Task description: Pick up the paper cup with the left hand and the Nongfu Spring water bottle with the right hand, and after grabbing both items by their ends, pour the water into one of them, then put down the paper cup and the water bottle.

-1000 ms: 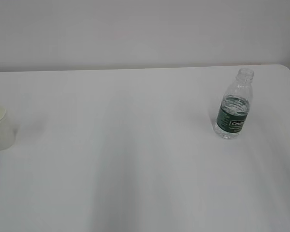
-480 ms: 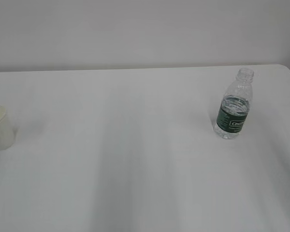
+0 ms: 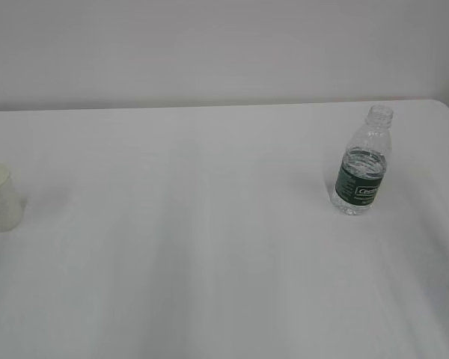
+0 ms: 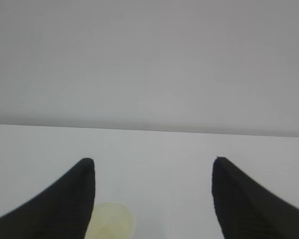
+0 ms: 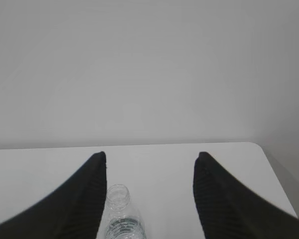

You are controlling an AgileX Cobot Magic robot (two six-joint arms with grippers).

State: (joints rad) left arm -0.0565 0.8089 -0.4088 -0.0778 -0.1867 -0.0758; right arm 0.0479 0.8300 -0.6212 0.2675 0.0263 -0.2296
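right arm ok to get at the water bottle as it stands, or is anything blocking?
Probably yes. The right hand is open, with the Nongfu Spring water bottle upright just inside its left finger, so it sits off-centre. Nothing stands near it on the table.

The white paper cup stands upright far left; the uncapped green-labelled water bottle stands upright right.

The left black ribbed pincer rises from the bottom of its wrist frame, its two tapered fingers spread wide, nothing between them. The right black ribbed pincer likewise stands parted and empty. Neither arm shows in the exterior frame.
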